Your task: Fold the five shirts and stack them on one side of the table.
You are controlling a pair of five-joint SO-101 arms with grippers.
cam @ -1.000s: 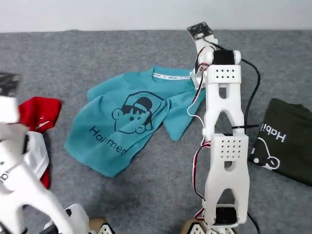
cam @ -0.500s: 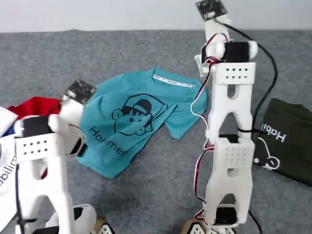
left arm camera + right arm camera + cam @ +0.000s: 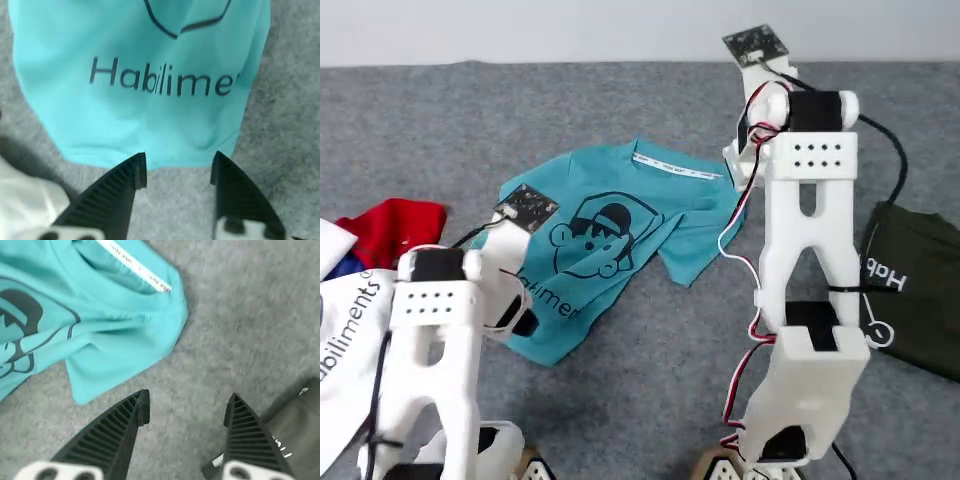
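Observation:
A teal shirt (image 3: 610, 250) with a dark printed figure lies crumpled on the grey table, its collar toward the far side. My left gripper (image 3: 177, 172) hovers open just above the teal shirt's (image 3: 140, 90) hem, fingers apart over bare carpet. The left arm (image 3: 440, 330) stands at the near left, over that hem. My right gripper (image 3: 187, 410) is open above grey table beside the teal shirt's sleeve and collar (image 3: 100, 320). The right arm (image 3: 805, 230) stands right of the shirt.
A dark green folded shirt (image 3: 915, 285) lies at the right edge; its corner (image 3: 295, 440) appears close to the right gripper. A red shirt (image 3: 390, 225) and a white printed shirt (image 3: 350, 330) lie in a heap at the left. Grey table surface (image 3: 650, 400) between the arms.
The left arm has swung in from the left edge to the teal shirt's near hem. The right arm has shifted right and back, away from the shirt's sleeve.

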